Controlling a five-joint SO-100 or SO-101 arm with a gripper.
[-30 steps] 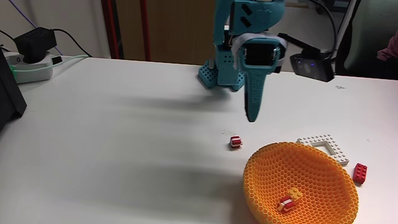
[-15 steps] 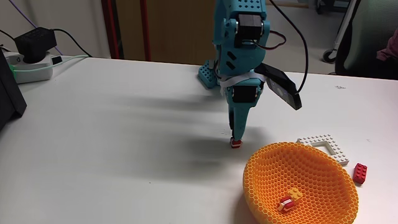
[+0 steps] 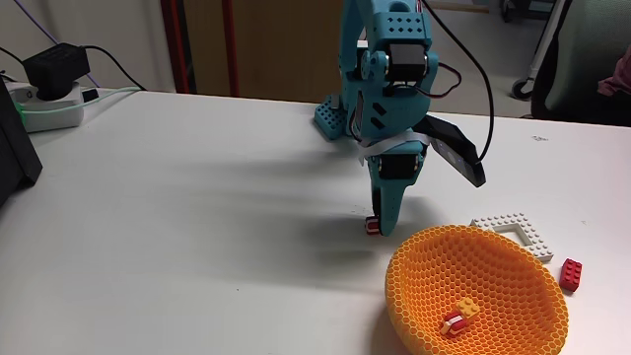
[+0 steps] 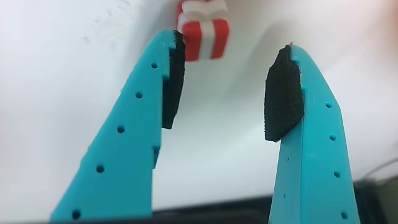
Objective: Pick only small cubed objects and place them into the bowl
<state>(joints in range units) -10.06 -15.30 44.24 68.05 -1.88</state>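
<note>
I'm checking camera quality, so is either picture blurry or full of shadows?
Wrist view: gripper is sharp, red-and-white cube is soft, table is washed out. Fixed view: sharp, with soft shadows on the table left of the gripper.

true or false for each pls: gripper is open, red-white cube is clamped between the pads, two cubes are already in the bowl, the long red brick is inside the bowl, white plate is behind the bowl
1. The gripper is open. True: in the wrist view its black pads stand well apart.
2. The red-and-white cube on the table is clamped between the pads. False: it lies just beyond the fingertips, toward the left one, with nothing closed on it.
3. Two cubes lie in the bowl. True: an orange-yellow cube and a second red-and-white cube.
4. The long red brick is inside the bowl. False: it lies on the table, right of the bowl in the fixed view.
5. The white plate lies behind the bowl. True.
</note>
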